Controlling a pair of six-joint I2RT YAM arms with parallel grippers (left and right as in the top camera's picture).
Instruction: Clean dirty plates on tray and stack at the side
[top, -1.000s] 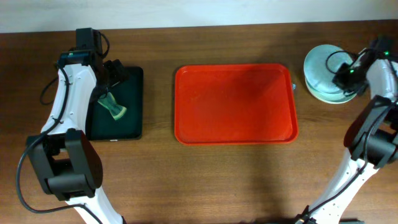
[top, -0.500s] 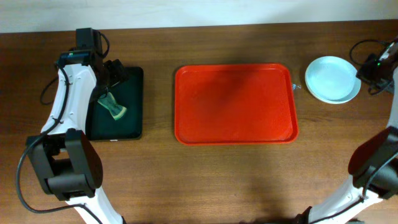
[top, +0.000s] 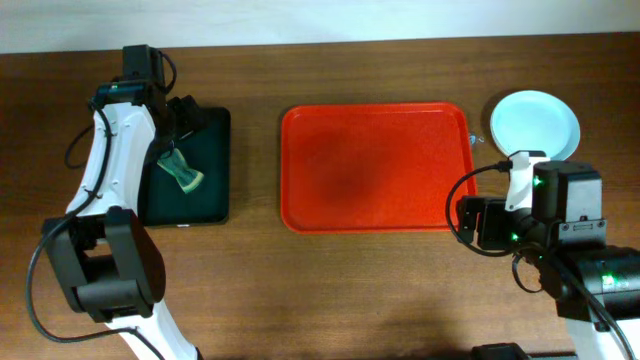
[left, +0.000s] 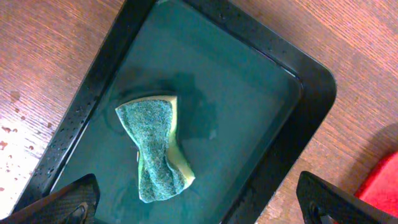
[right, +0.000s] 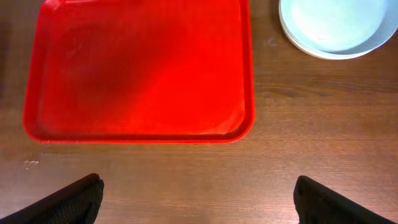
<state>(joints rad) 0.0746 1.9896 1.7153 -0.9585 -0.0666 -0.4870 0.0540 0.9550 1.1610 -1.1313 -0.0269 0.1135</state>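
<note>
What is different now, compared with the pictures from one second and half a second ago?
The right gripper moved off the stack of plates, first outward, then back toward the near table edge. It now hangs open near the red tray, holding nothing. The plates, red tray, left gripper, sponge and black tray stayed put.
</note>
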